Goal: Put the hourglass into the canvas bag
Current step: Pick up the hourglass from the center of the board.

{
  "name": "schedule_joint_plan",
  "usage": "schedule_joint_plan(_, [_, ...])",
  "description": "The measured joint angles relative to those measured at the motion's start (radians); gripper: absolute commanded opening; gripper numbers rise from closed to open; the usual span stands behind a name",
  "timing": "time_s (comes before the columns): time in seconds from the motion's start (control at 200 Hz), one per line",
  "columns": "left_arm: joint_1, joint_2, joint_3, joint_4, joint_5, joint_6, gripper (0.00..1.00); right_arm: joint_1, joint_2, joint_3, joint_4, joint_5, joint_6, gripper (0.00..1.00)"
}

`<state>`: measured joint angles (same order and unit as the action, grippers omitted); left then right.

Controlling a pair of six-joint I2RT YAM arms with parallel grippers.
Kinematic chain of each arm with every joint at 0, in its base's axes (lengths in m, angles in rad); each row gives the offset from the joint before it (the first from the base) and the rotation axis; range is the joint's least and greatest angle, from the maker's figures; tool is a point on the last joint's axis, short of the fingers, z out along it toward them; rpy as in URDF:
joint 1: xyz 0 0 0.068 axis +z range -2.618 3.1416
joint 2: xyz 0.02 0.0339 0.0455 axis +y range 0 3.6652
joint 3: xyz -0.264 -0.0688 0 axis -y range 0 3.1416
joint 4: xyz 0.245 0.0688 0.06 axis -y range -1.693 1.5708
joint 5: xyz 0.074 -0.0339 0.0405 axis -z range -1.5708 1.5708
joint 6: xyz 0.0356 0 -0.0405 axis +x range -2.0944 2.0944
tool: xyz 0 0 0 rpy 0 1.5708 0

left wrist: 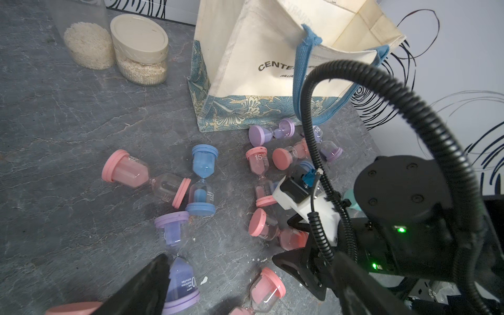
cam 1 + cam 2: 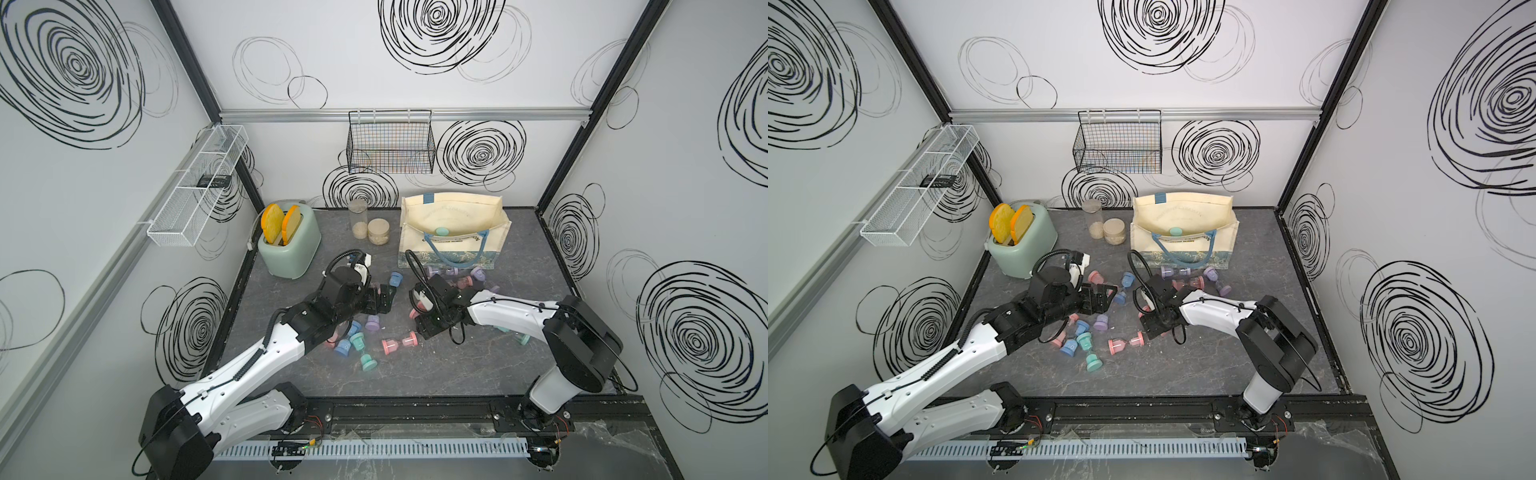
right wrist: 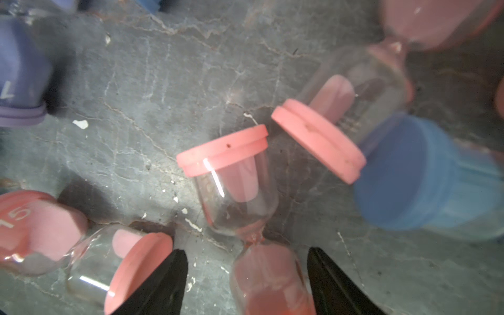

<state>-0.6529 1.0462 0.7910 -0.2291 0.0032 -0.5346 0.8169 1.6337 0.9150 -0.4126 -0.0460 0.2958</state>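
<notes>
Straddling a pink hourglass [image 3: 231, 174] lying on the worktop [image 3: 136, 81], the right end effector [image 3: 245, 253] is unclenched, with a finger either side of the sand-filled bulb and nothing gripped yet. A neighbour [image 3: 136, 270] lies just beside one finger. Closing could snag its cap — or squirt the round glass free. The bag [image 2: 453, 220] stands well beyond. The left end effector [image 2: 380, 300] gapes, empty.
</notes>
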Motion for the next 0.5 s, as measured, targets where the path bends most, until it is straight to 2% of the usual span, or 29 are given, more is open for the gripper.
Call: schedule_joint_plan(0.5, [0.0, 0.0, 0.0, 0.009, 0.001, -0.001, 0.96, 0.048, 0.005, -0.014, -0.05, 0.035, 0.055, 0.67])
